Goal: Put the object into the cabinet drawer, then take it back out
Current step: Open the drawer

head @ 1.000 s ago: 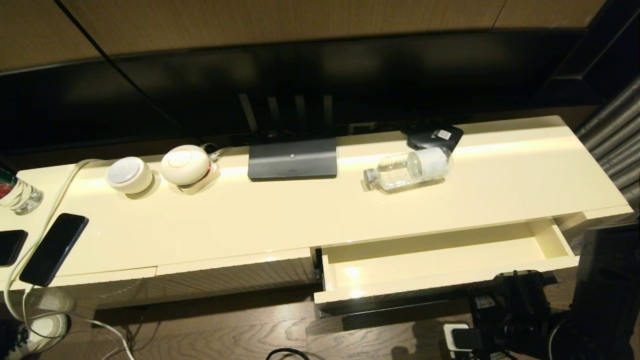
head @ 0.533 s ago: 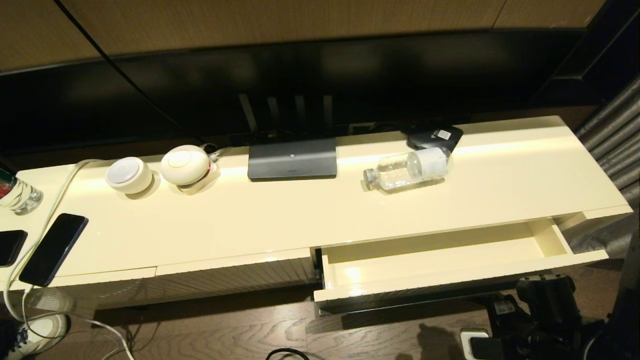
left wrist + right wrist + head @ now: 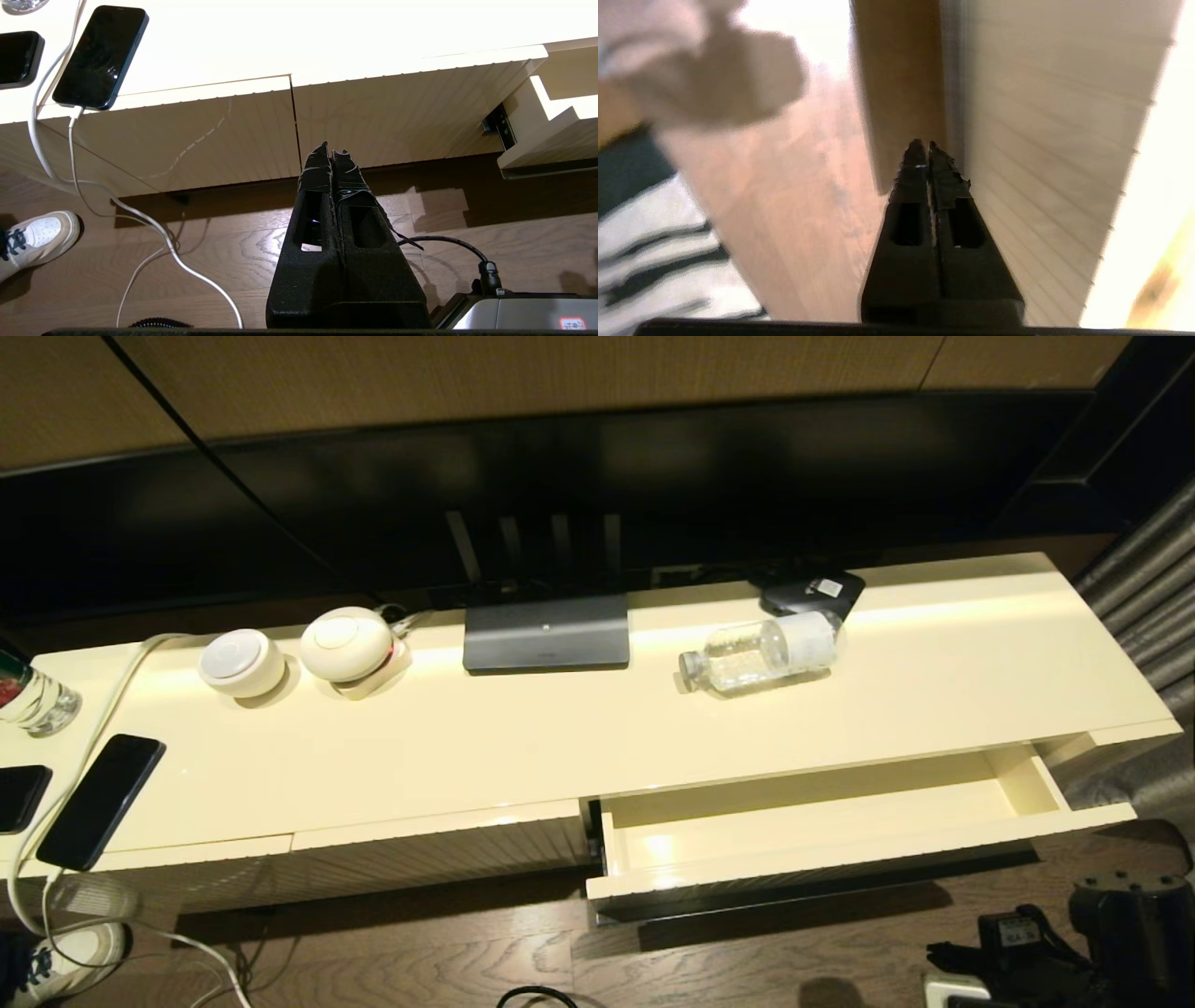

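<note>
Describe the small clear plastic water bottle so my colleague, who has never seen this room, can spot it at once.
Find the long glossy cream cabinet top, then the flat dark grey box at its back edge. On that box's right lies the small clear plastic water bottle, on its side, above the open cream drawer. Its pale cap and white label set it apart from the red-labelled glass bottle standing at the far left.
</note>
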`<state>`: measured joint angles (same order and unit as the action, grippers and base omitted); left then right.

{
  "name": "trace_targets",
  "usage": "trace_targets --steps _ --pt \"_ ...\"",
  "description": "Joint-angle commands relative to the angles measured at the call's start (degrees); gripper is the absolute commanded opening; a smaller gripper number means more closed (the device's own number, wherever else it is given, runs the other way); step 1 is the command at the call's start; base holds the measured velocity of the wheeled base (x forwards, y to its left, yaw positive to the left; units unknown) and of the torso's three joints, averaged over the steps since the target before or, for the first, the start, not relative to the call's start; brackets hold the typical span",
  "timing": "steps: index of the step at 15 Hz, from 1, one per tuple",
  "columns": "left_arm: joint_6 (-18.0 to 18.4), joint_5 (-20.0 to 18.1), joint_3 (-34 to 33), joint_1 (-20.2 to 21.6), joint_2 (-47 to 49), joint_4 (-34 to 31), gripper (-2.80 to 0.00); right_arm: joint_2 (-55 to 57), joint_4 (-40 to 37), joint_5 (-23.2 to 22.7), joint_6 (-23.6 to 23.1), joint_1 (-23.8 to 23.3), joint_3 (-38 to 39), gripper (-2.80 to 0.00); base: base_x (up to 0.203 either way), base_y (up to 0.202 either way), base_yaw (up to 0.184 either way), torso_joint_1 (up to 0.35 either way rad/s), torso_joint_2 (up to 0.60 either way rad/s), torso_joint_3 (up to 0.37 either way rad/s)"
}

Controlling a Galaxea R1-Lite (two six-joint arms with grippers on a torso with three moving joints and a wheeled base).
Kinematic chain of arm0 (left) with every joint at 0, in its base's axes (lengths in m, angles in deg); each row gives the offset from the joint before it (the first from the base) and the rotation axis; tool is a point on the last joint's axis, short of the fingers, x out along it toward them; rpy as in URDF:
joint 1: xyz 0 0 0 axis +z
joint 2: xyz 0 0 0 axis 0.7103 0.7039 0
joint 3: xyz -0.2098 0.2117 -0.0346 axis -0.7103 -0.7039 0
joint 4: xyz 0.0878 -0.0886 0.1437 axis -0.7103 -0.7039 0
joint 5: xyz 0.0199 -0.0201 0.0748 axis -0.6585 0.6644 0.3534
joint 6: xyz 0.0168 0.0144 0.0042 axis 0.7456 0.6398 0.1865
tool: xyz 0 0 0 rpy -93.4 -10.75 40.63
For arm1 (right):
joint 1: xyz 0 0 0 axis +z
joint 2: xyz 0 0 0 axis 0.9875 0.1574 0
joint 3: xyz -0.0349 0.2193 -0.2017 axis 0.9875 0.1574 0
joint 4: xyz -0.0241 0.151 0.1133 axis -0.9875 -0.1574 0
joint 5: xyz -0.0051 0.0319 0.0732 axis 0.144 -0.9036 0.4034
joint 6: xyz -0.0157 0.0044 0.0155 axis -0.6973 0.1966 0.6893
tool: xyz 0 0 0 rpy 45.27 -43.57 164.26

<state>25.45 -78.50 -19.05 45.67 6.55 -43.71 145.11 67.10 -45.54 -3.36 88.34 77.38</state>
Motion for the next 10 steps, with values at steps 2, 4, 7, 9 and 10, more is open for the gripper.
trace_targets --steps 2,4,7,9,10 --pt "0.0 0.0 -0.18 0.02 0.07 -0.01 -2.8 -8.18 1.16 -0.24 4.48 -0.64 0.36 -2.8 0.0 0.0 0.0 0.0 0.0 0.0" --pt "0.0 0.0 -0.18 0.02 0.07 -0.01 -2.8 -12.76 1.13 -0.21 7.37 -0.92 0.39 -2.8 0.0 0.0 0.0 0.0 0.0 0.0" --pt "0.0 0.0 -0.18 0.04 0.07 -0.01 -2.8 -17.75 -0.67 -0.31 10.35 -2.28 0.44 -2.8 0.0 0.0 0.0 0.0 0.0 0.0" --pt "0.0 0.0 -0.18 0.02 0.07 -0.01 -2.8 -19.72 -3.64 -0.34 10.46 -2.28 0.45 -2.8 0.0 0.0 0.0 0.0 0.0 0.0" --pt "0.0 0.0 -0.18 0.1 0.07 -0.01 -2.8 -20.33 -4.34 -0.41 10.46 -2.04 0.5 -2.8 0.0 0.0 0.0 0.0 0.0 0.0"
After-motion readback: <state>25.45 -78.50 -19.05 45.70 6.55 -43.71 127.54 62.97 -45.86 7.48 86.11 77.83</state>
